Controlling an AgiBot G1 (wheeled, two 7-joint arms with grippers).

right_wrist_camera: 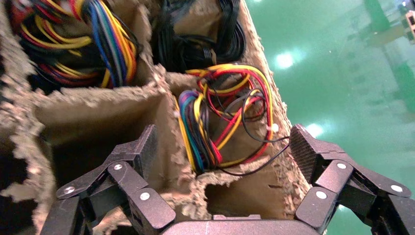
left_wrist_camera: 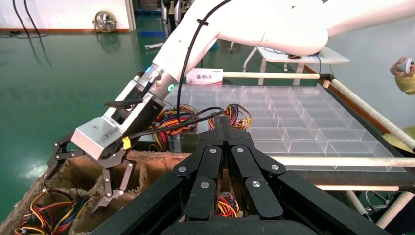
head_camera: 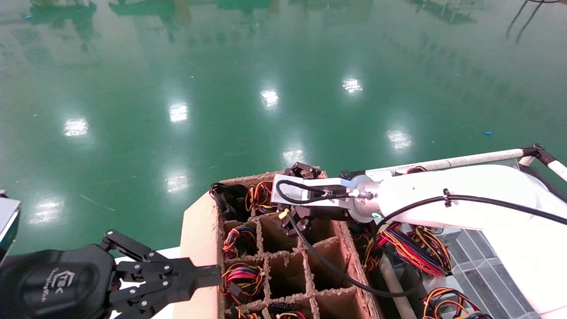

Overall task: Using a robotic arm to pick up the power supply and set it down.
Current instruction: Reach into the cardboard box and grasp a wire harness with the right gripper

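Right now I am hanging my right gripper (right_wrist_camera: 222,161) over the far end of the cardboard crate (head_camera: 197,235), its fingers (right_wrist_camera: 139,152) spread wide and gripping nothing. My white right arm (head_camera: 443,195) is reaching in from the right, with its black cable (head_camera: 332,270) drooping across the divider cells. In the right wrist view, one finger is sitting over a bare cell and the other is reaching past the crate's outer wall, above the green floor (head_camera: 221,88). Between them lies a cell with a looped bundle of red, yellow and black wires (right_wrist_camera: 225,117); I take this to be the power supply's wiring, though its metal body is not visible to me, so I cannot say for sure. More wire bundles are filling the neighbouring cells (head_camera: 241,277), and one corner cell is holding a coiled black cable (head_camera: 226,199).

My left gripper (head_camera: 212,272) is waiting low at the near left of the crate, its fingertips pressed together and touching the crate's side wall. Beyond the crate, in the left wrist view, stands a clear divided tray (left_wrist_camera: 313,122).
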